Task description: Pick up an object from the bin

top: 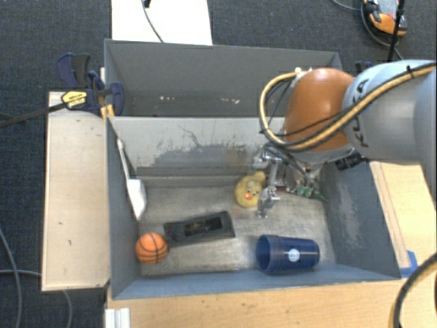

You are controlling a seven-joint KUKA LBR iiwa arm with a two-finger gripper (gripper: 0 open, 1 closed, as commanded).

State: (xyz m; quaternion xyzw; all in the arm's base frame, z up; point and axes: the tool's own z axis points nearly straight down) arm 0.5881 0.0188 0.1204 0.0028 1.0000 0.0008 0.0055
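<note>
Hanging low in the grey bin, the pincer sits just beside a yellow rubber duck near the middle, whether open or closed I cannot tell, a blue cup lying nearer the front.

The arm runs off the picture at 3 o'clock, so its upper length is cut away. Its orange cover hides the wrist and a stretch of the bin's back wall. The gripper covers the 3 o'clock side of a yellow toy. At 3 o'clock from the gripper, a small green thing sits half under the arm, too small to name. The flat black thing at the bin's 7 o'clock cannot be identified.
</note>
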